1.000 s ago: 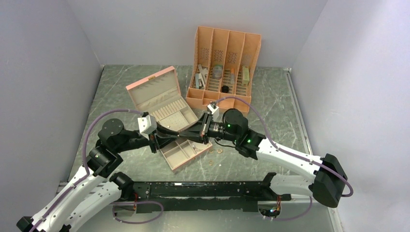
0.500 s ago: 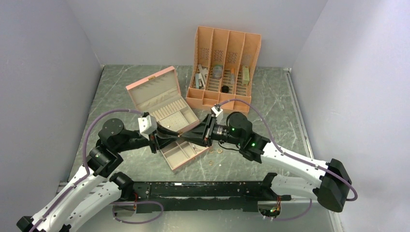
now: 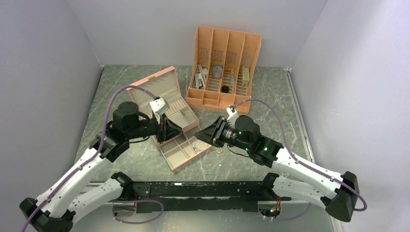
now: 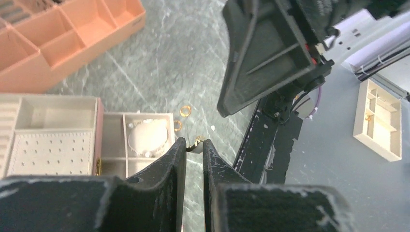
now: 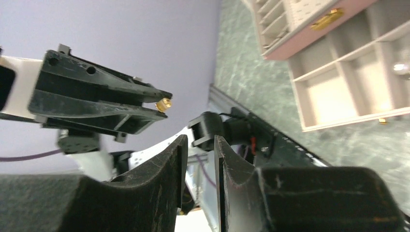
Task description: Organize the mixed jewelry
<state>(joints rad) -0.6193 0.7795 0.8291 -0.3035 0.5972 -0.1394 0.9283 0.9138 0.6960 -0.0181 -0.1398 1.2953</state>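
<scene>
Your gold piece (image 5: 163, 104) is pinched at the very tips of the left hand (image 4: 194, 144), which hangs over the edge of the open pink box (image 3: 147, 94). A few loose rings (image 3: 219, 151) lie on the bench (image 3: 275, 96) just beside that box. Your right hand (image 5: 199, 139) faces the left one, fingers slightly parted, nothing between them, clear of the piece.

I see a dark green marbled table (image 3: 275, 101) boxed in on three sides by plain pale lilac walls (image 3: 145, 29), evenly lit.
</scene>
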